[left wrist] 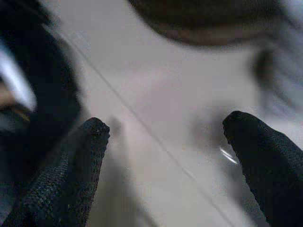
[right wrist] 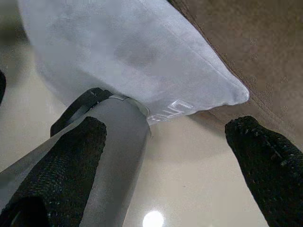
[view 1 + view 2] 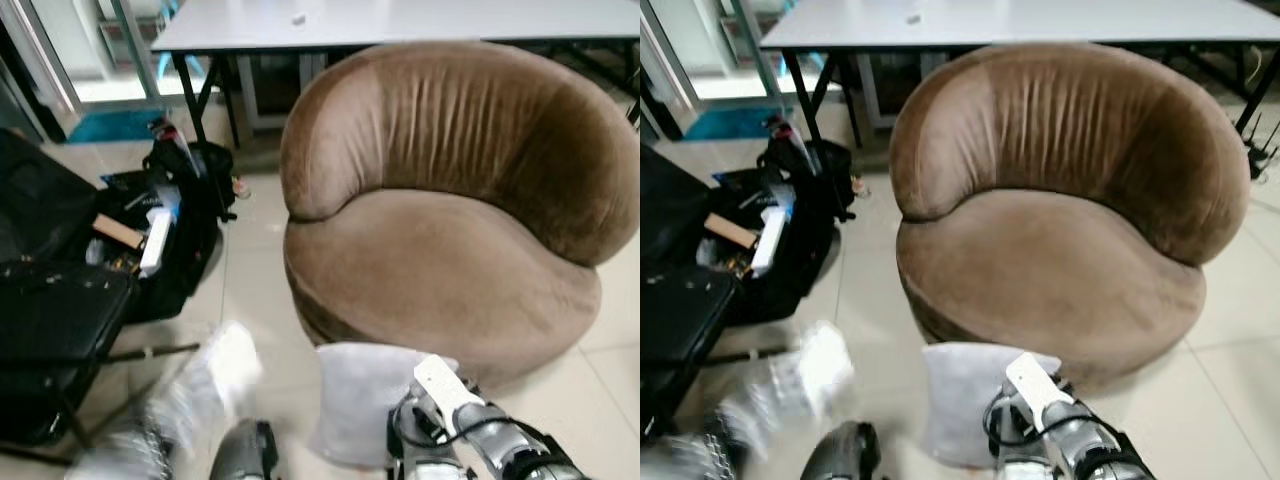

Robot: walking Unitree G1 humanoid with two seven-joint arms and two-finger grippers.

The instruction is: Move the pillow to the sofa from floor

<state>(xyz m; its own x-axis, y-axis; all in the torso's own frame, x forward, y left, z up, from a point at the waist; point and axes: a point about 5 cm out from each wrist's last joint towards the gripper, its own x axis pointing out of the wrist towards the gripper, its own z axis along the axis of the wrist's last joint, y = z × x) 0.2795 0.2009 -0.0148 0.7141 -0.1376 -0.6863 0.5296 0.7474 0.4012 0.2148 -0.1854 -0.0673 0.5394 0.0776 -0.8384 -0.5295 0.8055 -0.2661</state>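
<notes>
Both grippers, left (image 1: 163, 156) and right (image 2: 165, 156), are hanging open-fingered near the pillow (image 3: 365, 400) leaning against the sofa (image 3: 440, 260).

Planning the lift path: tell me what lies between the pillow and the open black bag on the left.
Bare tiled floor lies between the pillow and the black bag in the right eye view; a blurred white shape sits lower.

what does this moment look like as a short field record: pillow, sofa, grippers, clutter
pillow: pale grey pillow on the tiled floor, against the sofa's front base
sofa: round brown velvet sofa, seat bare
left gripper: left gripper open, over floor tiles, blurred
right gripper: right gripper open, close to the pillow, not gripping it
clutter: black bags on the robot's left
behind sofa: white table
</notes>
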